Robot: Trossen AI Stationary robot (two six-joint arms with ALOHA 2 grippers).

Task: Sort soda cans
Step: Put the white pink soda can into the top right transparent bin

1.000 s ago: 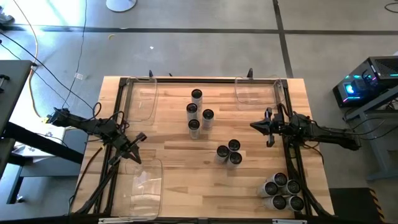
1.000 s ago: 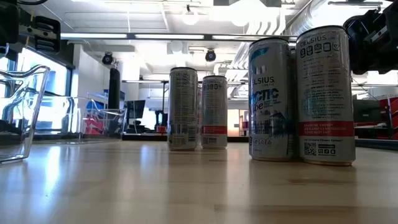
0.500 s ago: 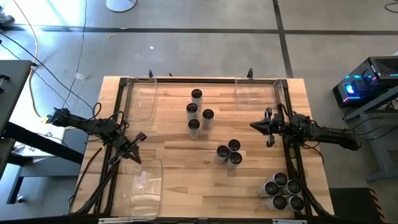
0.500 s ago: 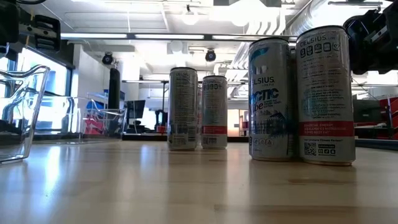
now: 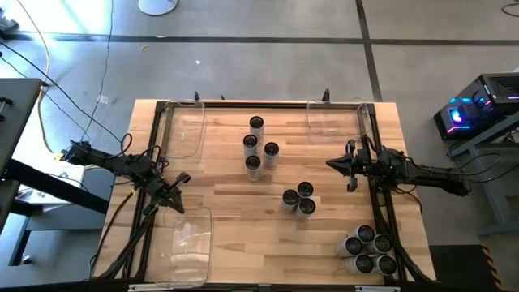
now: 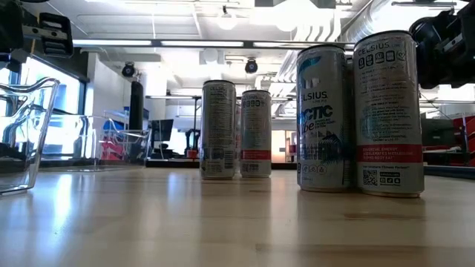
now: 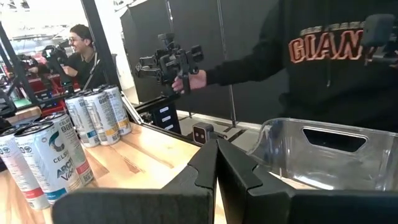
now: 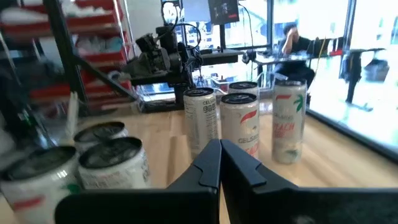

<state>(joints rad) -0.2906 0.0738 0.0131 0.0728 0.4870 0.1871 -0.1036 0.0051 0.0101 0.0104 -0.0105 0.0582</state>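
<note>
The soda cans stand upright on the wooden table in three clusters: several mid-table toward the far side (image 5: 258, 147), three at the centre (image 5: 298, 199), several at the near right corner (image 5: 369, 250). In the low view the tall silvery cans (image 6: 324, 119) stand on their bases. My left gripper (image 5: 180, 180) hovers at the table's left side, shut, beside the near-left bin; its joined fingers (image 7: 217, 155) point at no can. My right gripper (image 5: 329, 165) hovers at the right side, shut (image 8: 220, 155), apart from the central cans (image 8: 239, 121).
Three clear plastic bins sit on the table: far left (image 5: 182, 130), far right (image 5: 332, 118), near left (image 5: 185, 243). A dark frame runs along both table sides. A person in a dark hoodie (image 7: 323, 50) stands beyond the table with a hand on a black jointed control arm.
</note>
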